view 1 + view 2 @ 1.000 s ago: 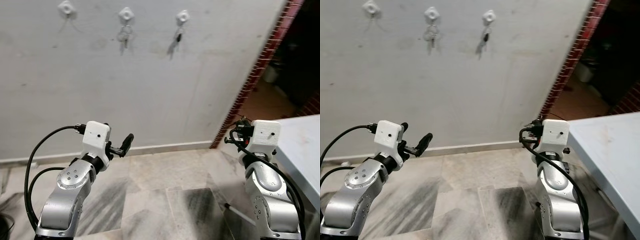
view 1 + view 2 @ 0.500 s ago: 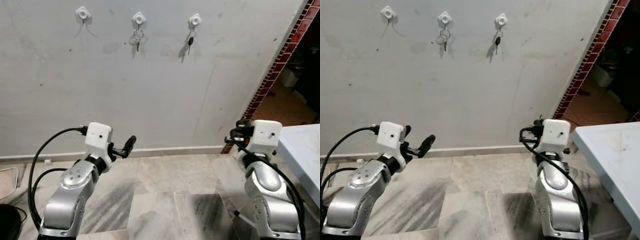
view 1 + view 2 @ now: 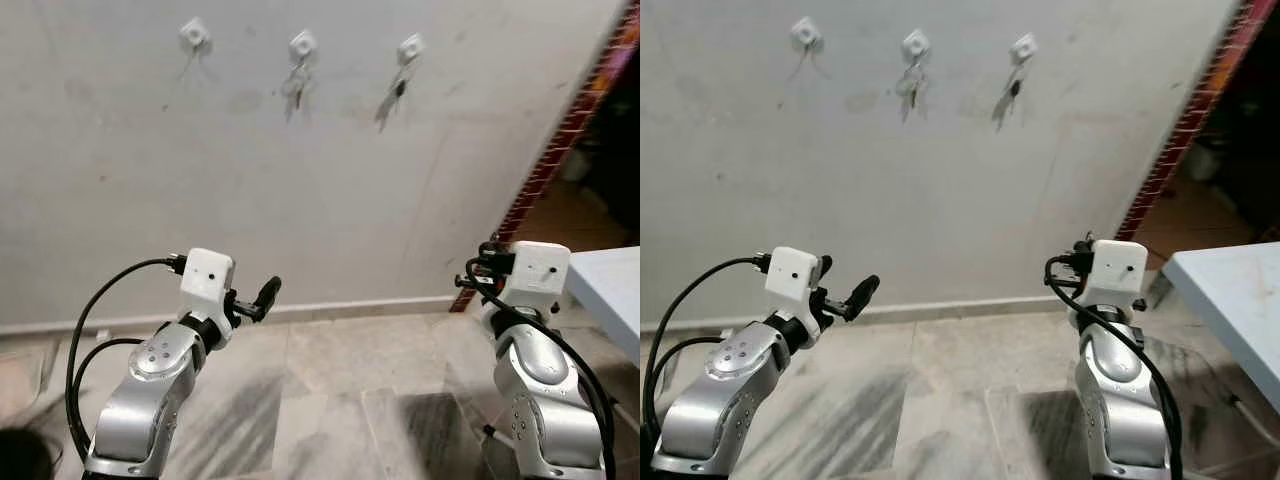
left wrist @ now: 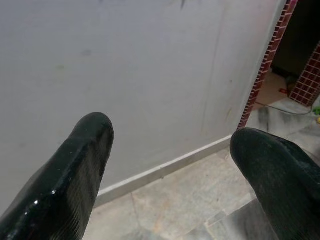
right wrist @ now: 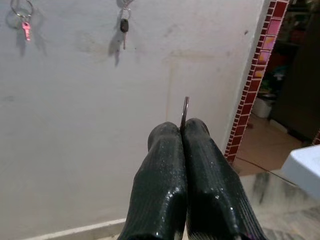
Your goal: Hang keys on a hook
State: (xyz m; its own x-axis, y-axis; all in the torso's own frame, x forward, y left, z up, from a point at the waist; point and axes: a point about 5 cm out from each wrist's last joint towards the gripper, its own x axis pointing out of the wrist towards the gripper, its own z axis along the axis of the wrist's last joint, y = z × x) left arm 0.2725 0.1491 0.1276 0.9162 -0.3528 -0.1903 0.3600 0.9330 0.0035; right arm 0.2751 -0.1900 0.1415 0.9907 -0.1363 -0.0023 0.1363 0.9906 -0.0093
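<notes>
The right gripper (image 5: 181,131) has its 2 black fingers pinched on a thin metal key ring (image 5: 185,111) protruding past their tips. The left gripper (image 4: 170,150) has its fingers spread wide, nothing between them.

Left gripper (image 4: 170,165) wide apart, raised forward; right gripper (image 5: 182,131) pinched closed, raised.

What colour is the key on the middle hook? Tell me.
Pink. The key hangs from a ring below the middle hook; the right wrist view shows it best.
</notes>
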